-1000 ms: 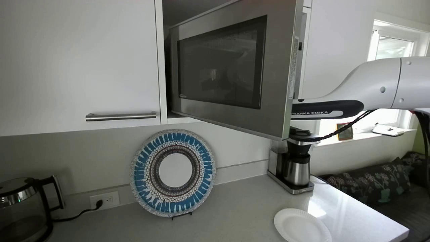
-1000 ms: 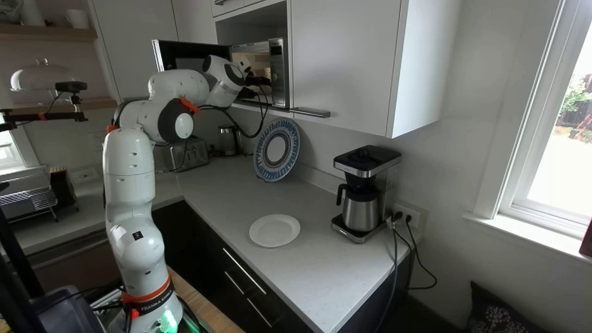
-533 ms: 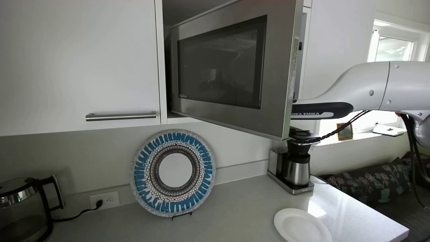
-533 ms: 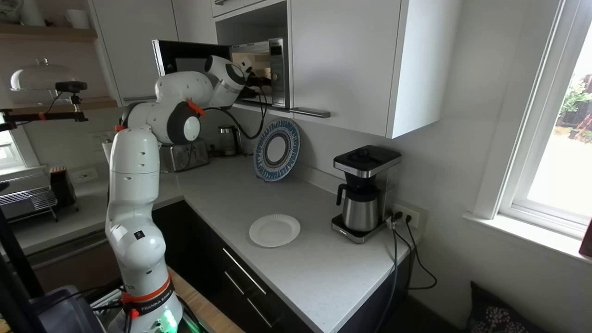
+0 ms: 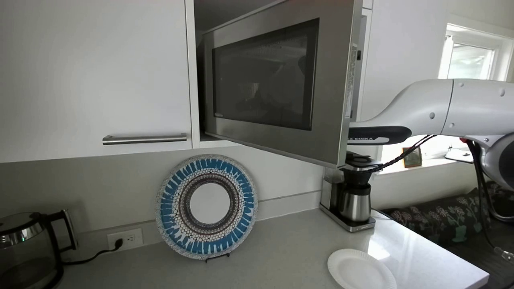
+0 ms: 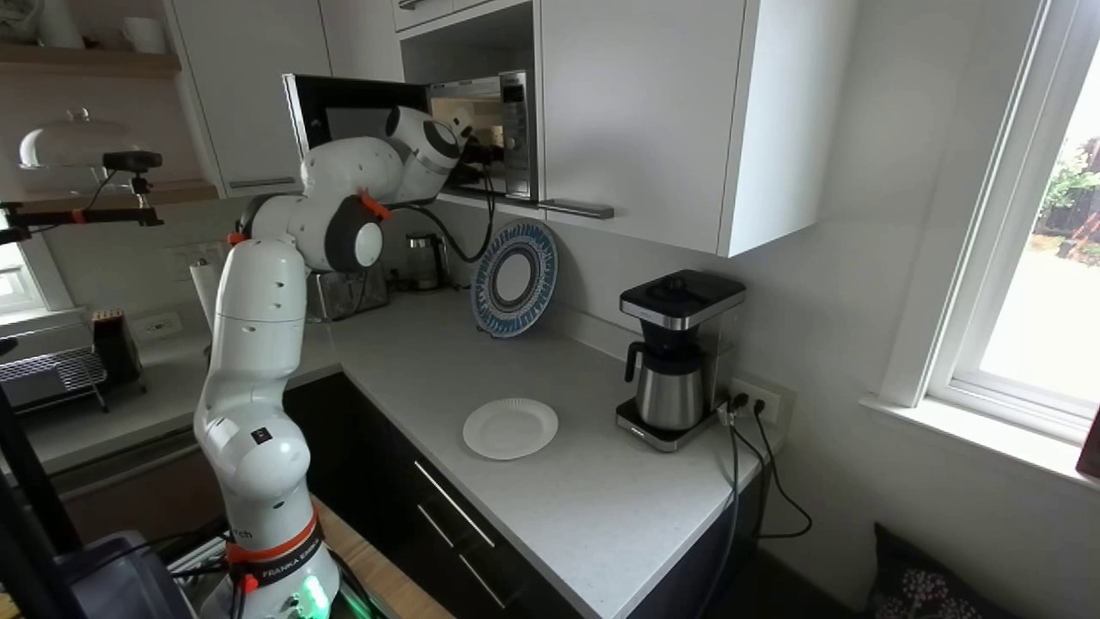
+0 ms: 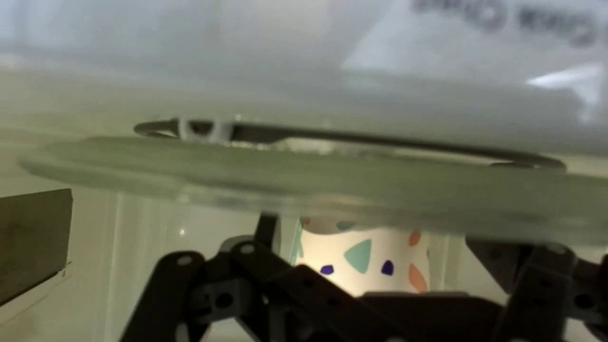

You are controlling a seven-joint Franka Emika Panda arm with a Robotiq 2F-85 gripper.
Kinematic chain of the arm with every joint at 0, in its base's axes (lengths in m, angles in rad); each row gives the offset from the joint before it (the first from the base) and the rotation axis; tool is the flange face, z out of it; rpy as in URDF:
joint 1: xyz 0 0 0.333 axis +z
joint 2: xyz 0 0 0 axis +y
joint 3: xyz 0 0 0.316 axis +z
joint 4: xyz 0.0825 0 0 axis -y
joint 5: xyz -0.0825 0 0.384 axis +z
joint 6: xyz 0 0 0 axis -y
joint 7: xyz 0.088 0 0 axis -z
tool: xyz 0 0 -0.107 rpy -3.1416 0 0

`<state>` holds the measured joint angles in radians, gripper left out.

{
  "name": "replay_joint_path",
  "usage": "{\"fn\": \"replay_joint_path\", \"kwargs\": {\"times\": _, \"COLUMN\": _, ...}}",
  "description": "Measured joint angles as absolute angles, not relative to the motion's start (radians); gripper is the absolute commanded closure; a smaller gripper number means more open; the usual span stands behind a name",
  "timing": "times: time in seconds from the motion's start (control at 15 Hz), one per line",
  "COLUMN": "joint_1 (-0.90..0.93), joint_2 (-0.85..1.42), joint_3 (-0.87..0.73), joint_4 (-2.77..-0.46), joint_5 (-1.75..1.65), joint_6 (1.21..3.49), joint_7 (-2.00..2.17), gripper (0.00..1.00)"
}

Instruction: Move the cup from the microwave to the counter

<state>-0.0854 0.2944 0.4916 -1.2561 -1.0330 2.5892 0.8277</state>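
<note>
The gripper [image 7: 374,237] shows at the bottom of the wrist view, its dark fingers [image 7: 267,232] standing wide apart. The cup [image 7: 363,261], cream with teal, purple and orange patches, is inside the microwave [image 6: 517,137]; in the wrist view it appears in the space between the fingers, with a gap on either side, though whether they reach around it or stop short of it cannot be told. One end of the cup meets or passes behind the edge of a round glass plate [image 7: 294,175]; which of the two is unclear. In an exterior view the white robot arm [image 6: 262,301] reaches up to the mouth of the microwave, where the gripper is too small to make out. The microwave's door [image 5: 277,80] stands open, and in an exterior view it hides the far end of the robot arm. Below, the counter [image 6: 584,507] bears a flat white plate [image 6: 510,428] and, near it, a coffee maker [image 6: 675,335], all seen in both exterior views. A large blue-patterned platter [image 6: 514,277] is propped upright on the counter, below the microwave. A glass kettle [image 5: 28,255] shows at the edge of an exterior view, near an outlet [image 5: 134,237].
</note>
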Motion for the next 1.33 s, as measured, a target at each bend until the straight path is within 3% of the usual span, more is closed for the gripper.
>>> {"fn": "replay_joint_path", "kwargs": {"times": 0.67, "joint_1": -0.064, "joint_2": 0.35, "joint_3": 0.481, "joint_4": -1.192, "joint_5": -1.065, "joint_6": 2.583, "joint_7": 0.828, "gripper": 0.0}}
{"fn": "replay_joint_path", "kwargs": {"times": 0.73, "joint_1": -0.063, "joint_2": 0.354, "joint_3": 0.481, "joint_4": -1.187, "joint_5": -1.065, "joint_6": 2.582, "joint_7": 0.828, "gripper": 0.01}}
{"fn": "replay_joint_path", "kwargs": {"times": 0.8, "joint_1": -0.061, "joint_2": 0.359, "joint_3": 0.481, "joint_4": -1.181, "joint_5": -1.065, "joint_6": 2.581, "joint_7": 0.828, "gripper": 0.09}}
{"fn": "replay_joint_path", "kwargs": {"times": 1.07, "joint_1": -0.057, "joint_2": 0.364, "joint_3": 0.481, "joint_4": -1.173, "joint_5": -1.065, "joint_6": 2.573, "joint_7": 0.828, "gripper": 0.0}}
{"fn": "replay_joint_path", "kwargs": {"times": 1.27, "joint_1": -0.053, "joint_2": 0.364, "joint_3": 0.481, "joint_4": -1.168, "joint_5": -1.065, "joint_6": 2.555, "joint_7": 0.827, "gripper": 0.0}}
{"fn": "replay_joint_path", "kwargs": {"times": 1.33, "joint_1": -0.052, "joint_2": 0.364, "joint_3": 0.481, "joint_4": -1.167, "joint_5": -1.065, "joint_6": 2.55, "joint_7": 0.826, "gripper": 0.14}}
